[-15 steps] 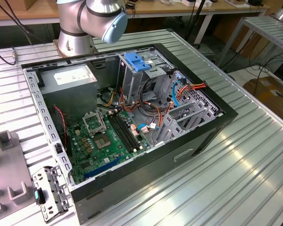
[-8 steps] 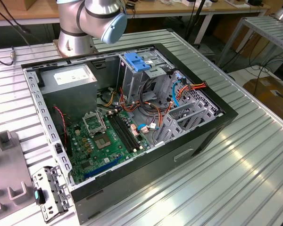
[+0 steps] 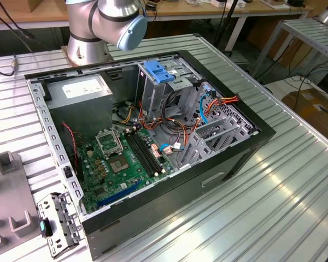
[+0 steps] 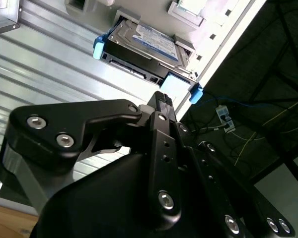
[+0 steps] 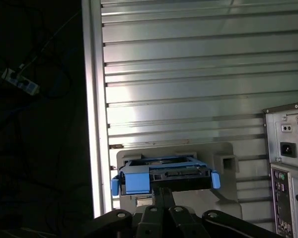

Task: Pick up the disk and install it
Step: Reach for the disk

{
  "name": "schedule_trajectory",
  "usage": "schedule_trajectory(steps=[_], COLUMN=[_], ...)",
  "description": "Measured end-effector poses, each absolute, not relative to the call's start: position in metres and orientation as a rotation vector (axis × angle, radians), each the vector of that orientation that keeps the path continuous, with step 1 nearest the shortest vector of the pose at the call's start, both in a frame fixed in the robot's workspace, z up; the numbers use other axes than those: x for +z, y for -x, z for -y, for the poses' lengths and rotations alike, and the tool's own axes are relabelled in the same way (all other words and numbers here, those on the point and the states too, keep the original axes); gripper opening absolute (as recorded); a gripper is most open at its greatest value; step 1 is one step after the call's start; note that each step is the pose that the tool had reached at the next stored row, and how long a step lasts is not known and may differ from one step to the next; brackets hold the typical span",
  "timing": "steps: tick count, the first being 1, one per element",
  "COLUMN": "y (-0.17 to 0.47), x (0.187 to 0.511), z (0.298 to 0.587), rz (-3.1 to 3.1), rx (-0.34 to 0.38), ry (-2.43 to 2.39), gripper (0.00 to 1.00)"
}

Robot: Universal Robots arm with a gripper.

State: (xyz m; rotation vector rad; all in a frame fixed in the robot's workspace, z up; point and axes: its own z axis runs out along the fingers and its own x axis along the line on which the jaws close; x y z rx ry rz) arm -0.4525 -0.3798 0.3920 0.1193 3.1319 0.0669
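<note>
The fingers (image 4: 161, 106) of the gripper (image 4: 162, 96) lie closed against each other, with no gap between them and nothing clamped. In both wrist views their tips point at the near edge of the disk (image 4: 144, 44), just short of its broad blue tab (image 4: 179, 85). That closed, aimed pose looks like lining up on the carrier's handle end rather than a grasp.

The disk stands on edge, connector side up, seated in a grey holder (image 5: 223, 161). The holder's raised walls seem meant to keep the disk square and at a known spot for pick-up. It sits on the ribbed metal worktop (image 5: 188, 59), right at the worktop's edge, with the back of the computer case (image 5: 288, 158) nearby.

In the exterior view the computer case sits mid-frame with its side panel off. Its drive cage (image 3: 153, 93) stands in the upper middle under a light-blue latch plate (image 3: 156, 72), apparently free to take a drive. The arm (image 3: 106, 22) rises at the top, left of centre.
</note>
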Motion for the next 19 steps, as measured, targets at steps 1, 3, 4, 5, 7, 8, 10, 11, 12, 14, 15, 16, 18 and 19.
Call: schedule_trajectory(steps=[1, 3, 4, 5, 7, 8, 10, 11, 12, 14, 15, 16, 18, 19], y=[0.4527, 0.4529, 0.4529, 0.4532, 0.4552, 0.4570, 0.4572, 0.4573, 0.4574, 0.4578, 0.4578, 0.4578, 0.4582, 0.4591], x=[0.3920, 0.3920, 0.3920, 0.3920, 0.3920, 0.3920, 0.3920, 0.3920, 0.3920, 0.3920, 0.3920, 0.3920, 0.3920, 0.3920], z=[0.3798, 0.3797, 0.3798, 0.3798, 0.3798, 0.3798, 0.3798, 0.3797, 0.3798, 0.3798, 0.3798, 0.3798, 0.3798, 0.3797], rz=[-3.132, -3.132, -3.132, -3.132, -3.132, -3.132, -3.132, -3.132, -3.132, -3.132, -3.132, -3.132, -3.132, -3.132], rx=[0.067, 0.067, 0.067, 0.067, 0.067, 0.067, 0.067, 0.067, 0.067, 0.067, 0.067, 0.067, 0.067, 0.067], ry=[-0.119, -0.119, -0.119, -0.119, -0.119, -0.119, -0.119, -0.119, -0.119, -0.119, -0.119, -0.119, -0.119, -0.120], gripper=[0.11, 0.11, 0.11, 0.11, 0.11, 0.11, 0.11, 0.11, 0.11, 0.11, 0.11, 0.11, 0.11, 0.11])
